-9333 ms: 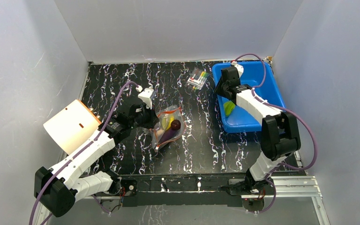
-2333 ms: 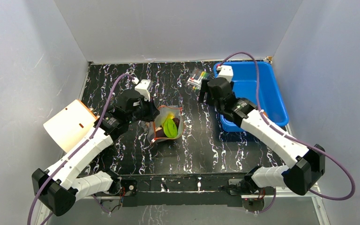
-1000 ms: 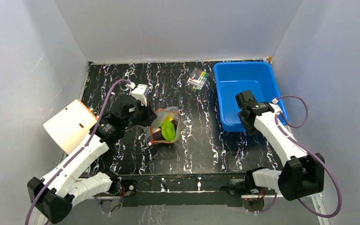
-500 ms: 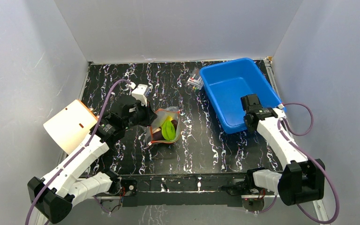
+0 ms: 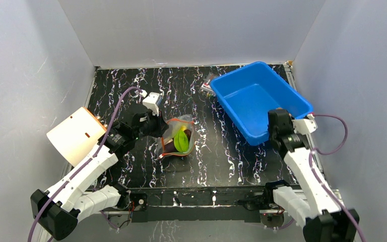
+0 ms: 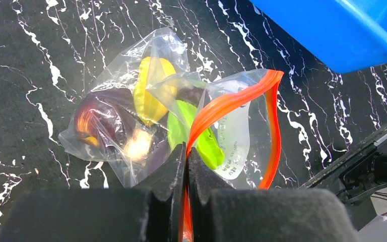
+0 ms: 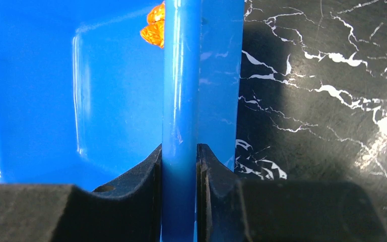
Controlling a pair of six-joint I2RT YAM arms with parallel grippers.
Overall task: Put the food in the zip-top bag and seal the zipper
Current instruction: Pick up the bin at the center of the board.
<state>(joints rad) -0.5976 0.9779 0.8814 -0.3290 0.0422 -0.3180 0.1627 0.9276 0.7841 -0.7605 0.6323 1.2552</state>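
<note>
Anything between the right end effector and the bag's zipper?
Yes, the blue bin: the right end effector is shut on its rim, and the bin's near corner sits between it and the zipper.

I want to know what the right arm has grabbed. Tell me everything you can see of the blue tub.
The blue tub is a glossy, hard-looking plastic bin, rectangular with rounded corners, open side up. It sits askew at the right rear of the table. The right gripper is shut on its near rim. Its far left corner meets a small clear packet.
</note>
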